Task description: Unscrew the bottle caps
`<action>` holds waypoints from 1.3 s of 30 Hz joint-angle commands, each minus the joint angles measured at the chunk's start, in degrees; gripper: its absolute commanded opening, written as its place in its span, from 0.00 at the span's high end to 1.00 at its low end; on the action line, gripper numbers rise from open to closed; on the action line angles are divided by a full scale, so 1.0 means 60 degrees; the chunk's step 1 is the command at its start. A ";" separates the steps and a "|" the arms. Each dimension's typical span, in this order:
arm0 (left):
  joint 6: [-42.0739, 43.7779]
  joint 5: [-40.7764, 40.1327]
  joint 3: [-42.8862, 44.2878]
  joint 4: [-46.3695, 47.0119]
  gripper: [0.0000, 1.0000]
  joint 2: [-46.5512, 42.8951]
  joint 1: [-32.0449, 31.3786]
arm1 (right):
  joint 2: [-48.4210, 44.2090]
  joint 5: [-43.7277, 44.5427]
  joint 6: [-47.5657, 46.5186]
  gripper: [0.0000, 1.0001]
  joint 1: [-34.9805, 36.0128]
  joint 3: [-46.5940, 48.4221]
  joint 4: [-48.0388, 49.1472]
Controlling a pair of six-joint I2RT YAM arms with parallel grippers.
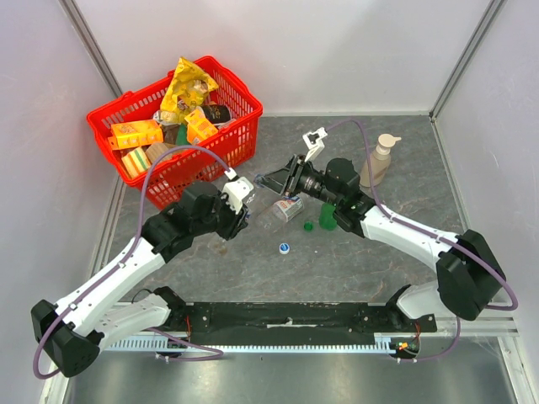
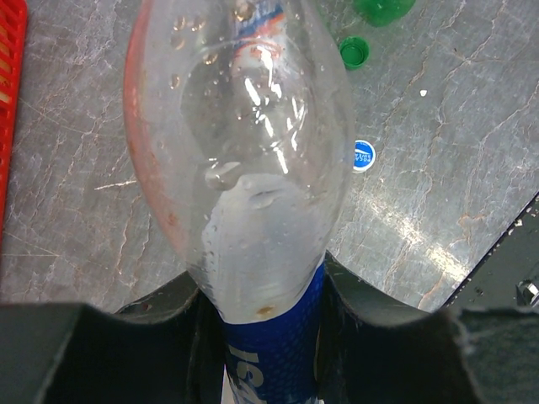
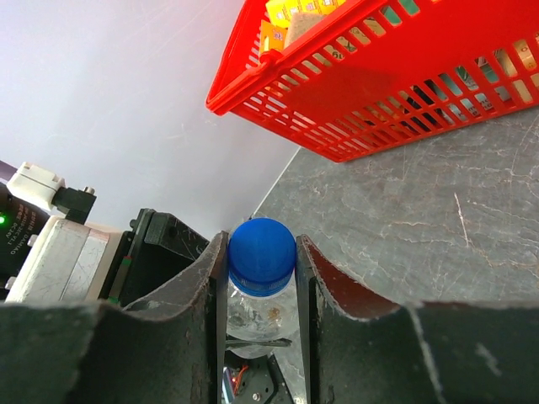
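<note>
My left gripper (image 1: 251, 215) is shut on the body of a clear bottle with a blue label (image 1: 283, 211) and holds it tilted above the table, cap end up; in the left wrist view the bottle (image 2: 244, 151) runs away from the jaws (image 2: 263, 288). My right gripper (image 1: 283, 187) is shut on this bottle's blue cap (image 3: 262, 251), with a finger on each side (image 3: 261, 246). A loose blue cap (image 1: 285, 247) and a loose green cap (image 1: 308, 225) lie on the table. The green bottle (image 1: 327, 220) lies partly under my right arm.
A red basket (image 1: 232, 88) full of packets stands at the back left, close to the grippers. A beige pump-dispenser bottle (image 1: 379, 162) stands at the back right. The loose caps also show in the left wrist view, blue (image 2: 363, 156) and green (image 2: 354, 52).
</note>
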 commanded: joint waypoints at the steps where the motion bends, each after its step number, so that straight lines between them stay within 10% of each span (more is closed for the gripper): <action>1: -0.0109 0.0307 0.0009 0.0048 0.98 -0.0188 -0.0025 | -0.0322 -0.0125 0.0262 1.00 -0.0021 -0.0307 0.1351; 25: 0.0623 0.7248 0.0814 0.0018 0.98 -0.1624 -0.0040 | -0.1787 -0.3873 -0.0427 1.00 -0.0036 -0.1318 0.5878; 39: 0.0097 1.1117 0.1459 0.1086 0.98 -0.1273 -0.0025 | -0.1421 -0.6394 0.2898 1.00 0.0008 -0.0703 1.0975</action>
